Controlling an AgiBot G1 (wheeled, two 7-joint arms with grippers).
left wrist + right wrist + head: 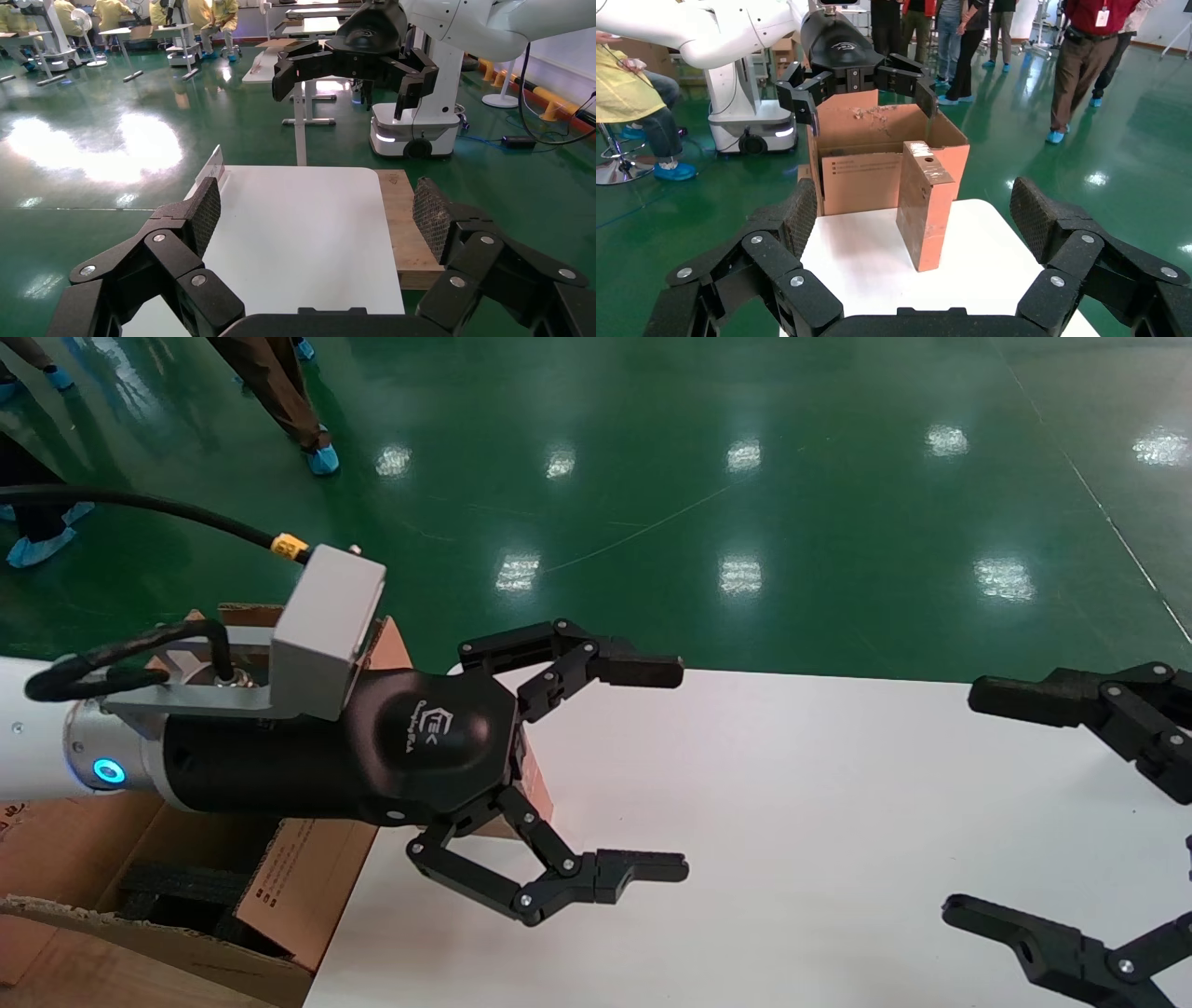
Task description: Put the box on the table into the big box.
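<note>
The box (923, 207) stands upright on its narrow end on the white table (863, 267), just in front of the big box (866, 175). In the head view only a brown sliver of the box (536, 789) shows behind my left gripper (666, 768). That gripper is open and empty, hovering above the box and the big box's near edge; the right wrist view shows it (856, 77) over the carton. The big box (307, 882) sits off the table's left end, black foam inside. My right gripper (968, 803) is open and empty, over the table's right side, facing the box.
The table (792, 850) ends at a rounded far edge with green floor beyond. A wooden board (404, 225) lies beside the table's right end. Several people (1088, 56) stand on the floor behind the carton.
</note>
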